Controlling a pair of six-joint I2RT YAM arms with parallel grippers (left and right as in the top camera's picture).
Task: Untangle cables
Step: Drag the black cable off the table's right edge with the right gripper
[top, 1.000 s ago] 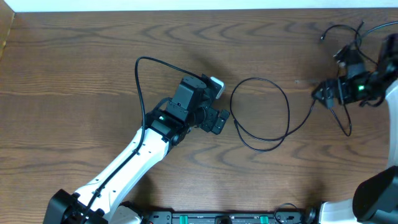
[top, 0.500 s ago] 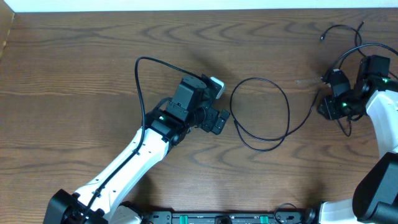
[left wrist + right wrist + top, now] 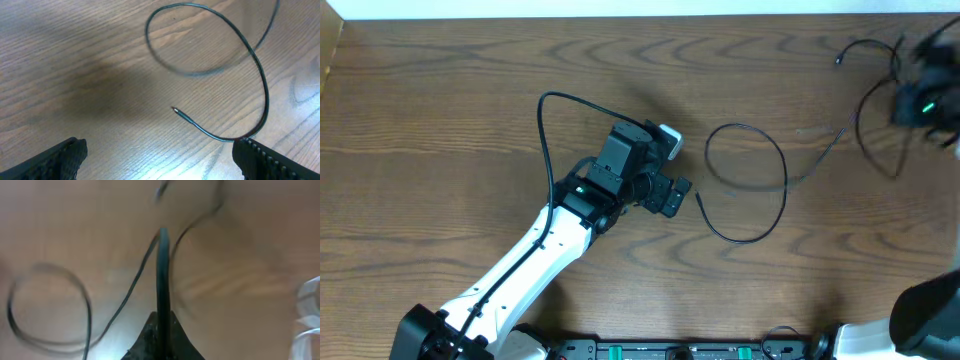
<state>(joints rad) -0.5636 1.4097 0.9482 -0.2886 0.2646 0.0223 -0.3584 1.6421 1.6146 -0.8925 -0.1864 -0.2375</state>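
Right gripper [image 3: 162, 330] is seen pressed together on a strand of the black cable [image 3: 750, 180], near the far right corner of the table [image 3: 440, 100], where it is blurred in the overhead view. Left gripper [image 3: 160, 155] is held spread wide above bare wood, just beside the cable's free end [image 3: 175, 109]. The cable's loop is laid flat between the two arms, with open wood all round it. A pale strip [image 3: 620, 8] is seen beyond the far edge.
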